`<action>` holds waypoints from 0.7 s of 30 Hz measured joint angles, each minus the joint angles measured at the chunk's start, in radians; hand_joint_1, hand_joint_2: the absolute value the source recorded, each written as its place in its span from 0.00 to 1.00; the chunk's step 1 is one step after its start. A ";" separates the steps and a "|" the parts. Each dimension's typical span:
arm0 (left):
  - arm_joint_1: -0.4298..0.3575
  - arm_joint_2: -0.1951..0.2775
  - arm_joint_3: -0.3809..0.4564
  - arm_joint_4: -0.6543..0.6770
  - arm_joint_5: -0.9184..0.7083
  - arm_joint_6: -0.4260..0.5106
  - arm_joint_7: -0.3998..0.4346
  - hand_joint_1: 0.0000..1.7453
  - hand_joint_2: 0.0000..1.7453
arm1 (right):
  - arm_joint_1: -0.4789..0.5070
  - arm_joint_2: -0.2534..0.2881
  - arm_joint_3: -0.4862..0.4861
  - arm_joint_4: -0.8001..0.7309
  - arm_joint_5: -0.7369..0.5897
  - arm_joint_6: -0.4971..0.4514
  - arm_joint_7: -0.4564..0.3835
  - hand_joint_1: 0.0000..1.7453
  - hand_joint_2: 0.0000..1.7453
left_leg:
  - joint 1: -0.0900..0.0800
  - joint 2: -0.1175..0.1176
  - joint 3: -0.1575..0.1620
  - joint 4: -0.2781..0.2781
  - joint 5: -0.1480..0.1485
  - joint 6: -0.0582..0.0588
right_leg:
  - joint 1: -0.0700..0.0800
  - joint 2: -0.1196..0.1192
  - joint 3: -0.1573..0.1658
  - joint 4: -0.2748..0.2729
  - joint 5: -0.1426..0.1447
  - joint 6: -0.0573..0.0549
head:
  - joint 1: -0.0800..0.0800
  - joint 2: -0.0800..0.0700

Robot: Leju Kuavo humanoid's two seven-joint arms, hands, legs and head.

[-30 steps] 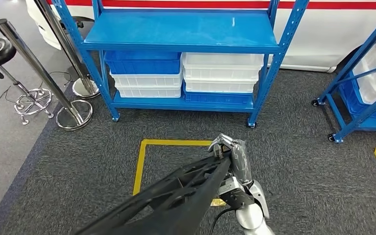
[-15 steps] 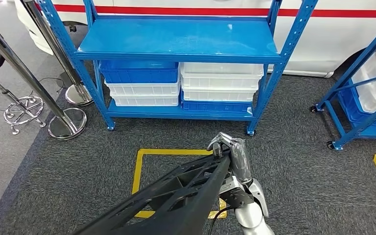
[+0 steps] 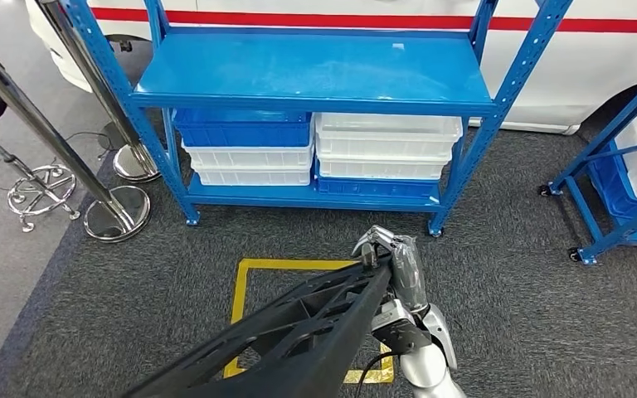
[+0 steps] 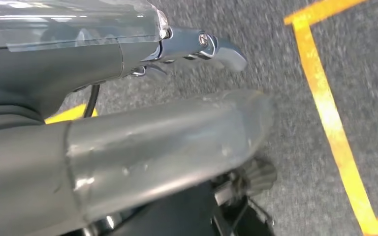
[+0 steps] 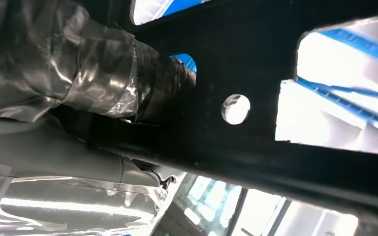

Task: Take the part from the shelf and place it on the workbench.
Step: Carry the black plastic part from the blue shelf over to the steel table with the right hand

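I have the part (image 3: 299, 332), a long black openwork frame of ribs and cut-out windows, carried in front of me above the grey carpet (image 3: 514, 315), with the blue shelf (image 3: 315, 70) well beyond my fingertips. My right hand (image 3: 394, 265) grips its far end: my fingers (image 3: 373, 242) curl over the top edge of the black rib and press it against my palm, and the right wrist view has my taped thumb (image 5: 128, 88) lying flat against the dark bar just beside a small round hole (image 5: 236, 108). From there the frame runs back and down toward my body, on the left-arm side of my fingers. My left hand (image 4: 128, 147) looks down at the carpet and the yellow floor line (image 4: 332, 123); a finger and the thumb are stretched out, but I cannot tell whether they close on anything, and the dark shape beneath them is too vague to name.

I judge the frame rigid and fairly light for its length, moulded or cast, but long enough to lever hard against one grip. Its matte ribs should not slip much. The thick outer rail is the place to hold, not the thin inner webs, and a second hold nearer my body would steady it before I set it on the workbench
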 joint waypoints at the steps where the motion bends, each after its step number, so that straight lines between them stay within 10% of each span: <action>1: -0.002 0.000 0.000 0.000 0.003 0.002 0.005 0.00 0.00 | 0.000 0.000 0.000 0.000 0.000 0.001 0.000 1.00 0.00 | 0.001 0.001 0.001 -0.001 -0.005 -0.003 | -0.003 0.000 0.004 -0.005 -0.002 -0.001 | 0.000 0.000; 4: -0.005 0.001 0.001 0.000 0.011 0.006 0.017 0.00 0.00 | -0.002 0.003 0.000 -0.002 0.002 0.004 0.000 1.00 0.00 | 0.005 0.002 -0.033 0.078 -0.056 -0.021 | -0.014 -0.004 0.021 -0.024 -0.002 -0.008 | 0.000 0.000; 8: -0.002 0.001 0.001 0.000 0.015 0.005 0.021 0.00 0.00 | -0.003 0.005 -0.001 -0.002 0.005 0.007 0.000 1.00 0.00 | 0.023 0.002 -0.158 0.280 -0.107 -0.045 | -0.016 -0.006 0.024 -0.025 -0.008 -0.011 | 0.000 0.000; 12: -0.004 0.001 0.003 0.000 0.016 0.008 0.015 0.00 0.00 | -0.003 0.006 -0.001 -0.002 0.007 0.009 0.001 1.00 0.00 | 0.031 0.004 -0.087 0.071 0.032 -0.050 | -0.021 -0.001 0.027 -0.017 -0.020 0.002 | 0.000 0.000; 17: -0.007 0.002 0.004 0.000 0.016 0.009 0.010 0.00 0.00 | -0.003 0.007 -0.002 -0.003 0.009 0.009 0.001 1.00 0.00 | 0.027 0.001 -0.063 0.006 0.050 -0.013 | -0.017 -0.001 0.022 -0.011 -0.021 0.034 | 0.000 0.000; 21: -0.007 0.001 0.005 0.000 0.016 0.009 0.009 0.00 0.00 | -0.002 0.006 -0.003 -0.003 0.009 0.009 0.001 1.00 0.00 | 0.025 0.005 -0.061 -0.001 0.056 0.010 | -0.021 -0.003 -0.063 0.176 -0.125 0.045 | 0.000 0.000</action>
